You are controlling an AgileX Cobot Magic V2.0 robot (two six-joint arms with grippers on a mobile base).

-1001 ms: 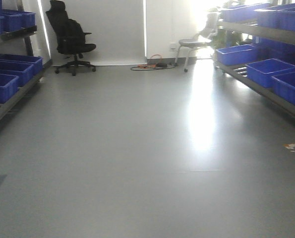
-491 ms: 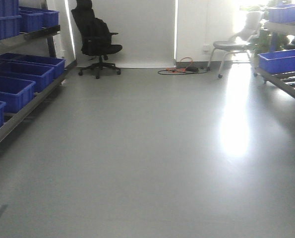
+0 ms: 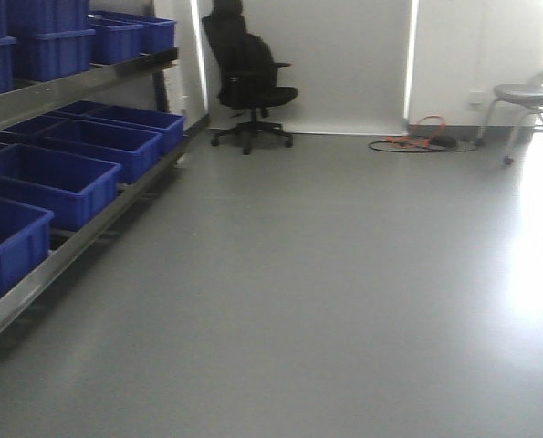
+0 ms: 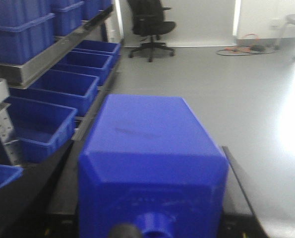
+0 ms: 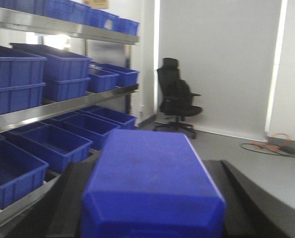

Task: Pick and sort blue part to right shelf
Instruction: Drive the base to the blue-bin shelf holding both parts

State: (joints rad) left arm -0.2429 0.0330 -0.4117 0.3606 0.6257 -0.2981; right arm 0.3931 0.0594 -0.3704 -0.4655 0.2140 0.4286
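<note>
1. Blue part sits gripped between the left gripper's jaws; a second blue part sits gripped in the right gripper's.
2. Steel rack of blue crates stands alongside, with a black office chair beyond.
3. Both parts are smooth and boxy, with bevelled edges.

Storage / sorting room, industrial type.
Steel rack w/ rows of open blue crates on at least 3 levels; smooth grey floor beside the rack; beyond rack's far end an office chair & cables by white wall.
</note>
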